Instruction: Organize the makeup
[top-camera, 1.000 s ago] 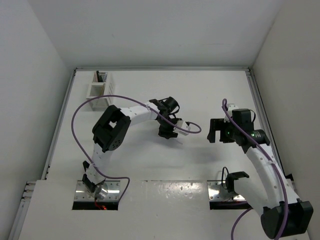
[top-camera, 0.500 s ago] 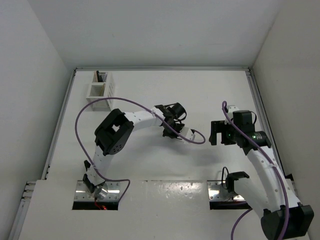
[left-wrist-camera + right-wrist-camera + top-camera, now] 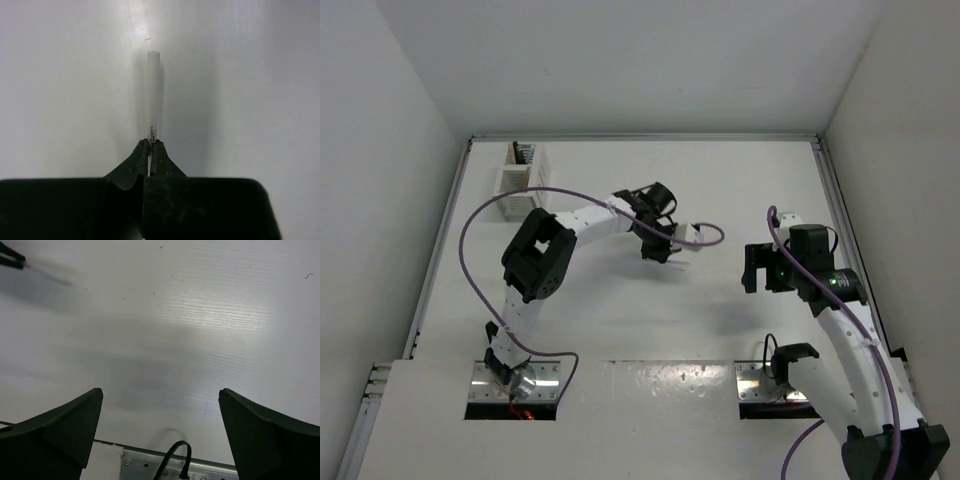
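left fingers (image 3: 150, 145) pinched tight on near end of white stick (image 3: 153, 90), stick pointing straight out over worktop (image 3: 250, 75). right fingers (image 3: 748, 268) spread wide, well apart from left. few dark sticks (image 3: 523, 153) in white rack (image 3: 518, 180), far-left corner.

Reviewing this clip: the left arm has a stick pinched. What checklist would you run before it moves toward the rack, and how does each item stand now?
1. Left gripper shut on the white stick: ok.
2. Stick in line with the jaws, not skewed: ok.
3. How much of the stick sits inside the jaws: cannot tell, hidden in the wrist view.
4. Stick lifted off the table: cannot tell.
5. Right gripper open, empty and apart from the left arm: ok.
6. Free slot in the rack at the far left: cannot tell, too small in the top view.
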Robot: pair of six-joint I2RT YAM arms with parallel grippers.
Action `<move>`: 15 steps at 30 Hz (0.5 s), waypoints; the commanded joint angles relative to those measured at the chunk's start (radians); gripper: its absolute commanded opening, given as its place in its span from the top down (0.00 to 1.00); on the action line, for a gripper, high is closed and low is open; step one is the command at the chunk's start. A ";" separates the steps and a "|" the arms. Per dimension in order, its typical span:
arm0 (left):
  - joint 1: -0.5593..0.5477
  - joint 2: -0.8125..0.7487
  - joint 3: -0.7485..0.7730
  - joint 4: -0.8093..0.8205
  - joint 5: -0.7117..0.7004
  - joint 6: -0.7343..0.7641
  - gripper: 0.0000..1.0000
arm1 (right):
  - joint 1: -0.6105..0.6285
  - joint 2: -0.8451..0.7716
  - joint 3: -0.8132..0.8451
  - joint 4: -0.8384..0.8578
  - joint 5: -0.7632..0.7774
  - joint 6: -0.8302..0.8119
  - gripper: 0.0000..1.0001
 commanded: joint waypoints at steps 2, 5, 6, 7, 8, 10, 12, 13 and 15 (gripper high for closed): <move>0.149 -0.103 0.102 -0.017 0.234 -0.169 1.00 | -0.003 0.008 0.020 0.048 -0.006 0.023 0.01; 0.265 -0.185 0.133 0.018 0.328 -0.237 1.00 | 0.000 0.053 0.027 0.085 -0.020 0.035 0.01; 0.339 -0.206 0.145 0.050 0.377 -0.295 1.00 | 0.001 0.064 0.030 0.106 -0.023 0.041 0.01; 0.379 -0.246 0.156 0.063 0.402 -0.321 1.00 | 0.001 0.102 0.036 0.131 -0.038 0.054 0.01; 0.420 -0.265 0.156 0.078 0.423 -0.347 1.00 | 0.012 0.116 0.038 0.146 -0.046 0.063 0.01; 0.554 -0.314 0.167 0.127 0.454 -0.422 1.00 | 0.041 0.186 0.058 0.209 -0.062 0.075 0.01; 0.688 -0.341 0.167 0.170 0.468 -0.465 1.00 | 0.056 0.278 0.087 0.256 -0.069 0.081 0.01; 0.732 -0.354 0.167 0.181 0.481 -0.465 1.00 | 0.082 0.300 0.096 0.264 -0.075 0.086 0.01; 0.856 -0.372 0.138 0.228 0.501 -0.511 1.00 | 0.096 0.372 0.150 0.298 -0.096 0.087 0.01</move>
